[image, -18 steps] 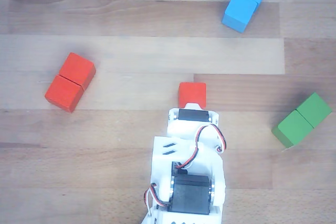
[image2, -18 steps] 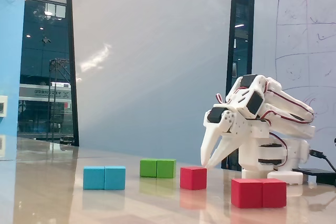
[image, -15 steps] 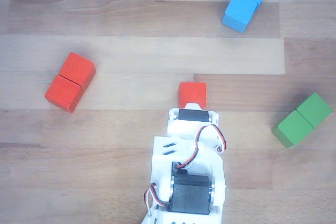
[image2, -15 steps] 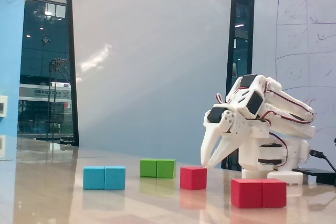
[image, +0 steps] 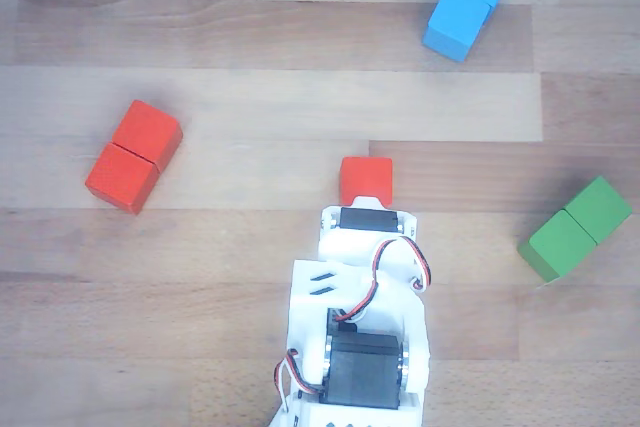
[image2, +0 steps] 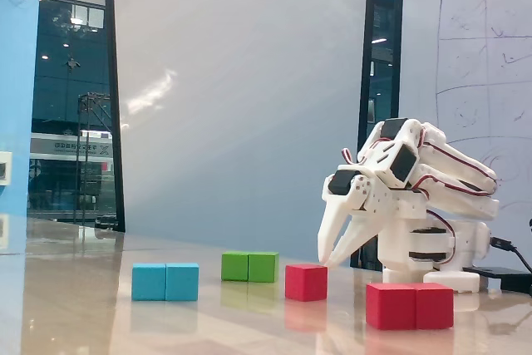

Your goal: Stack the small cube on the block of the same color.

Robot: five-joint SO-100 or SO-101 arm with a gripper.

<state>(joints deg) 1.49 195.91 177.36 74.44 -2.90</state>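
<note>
**A:** Fixed view first: the gripper (image2: 322,258) hangs tips-down just beside the small cube (image2: 306,281), right above its near top edge. What does a clean pickup call for here?

**B:** I'd say carry the tips a little farther out so one finger goes down each side of the cube, centred, then lower until they sit at mid-height before closing. A grasp on one corner would likely twist it.

**A:** And the jaws?

**B:** Shut, two white fingers with no gap between them. They hold nothing. Whether a tip grazes the cube, I cannot tell from this angle.

**A:** The other view?

**B:** There the arm covers the fingers; only the small cube (image: 366,179) shows, poking out from under the wrist.

**A:** Where is the target?

**B:** The block (image: 133,155) lies right at the tip of the wrist in that view, set roughly square on the table (image: 300,77), top face free.
</note>
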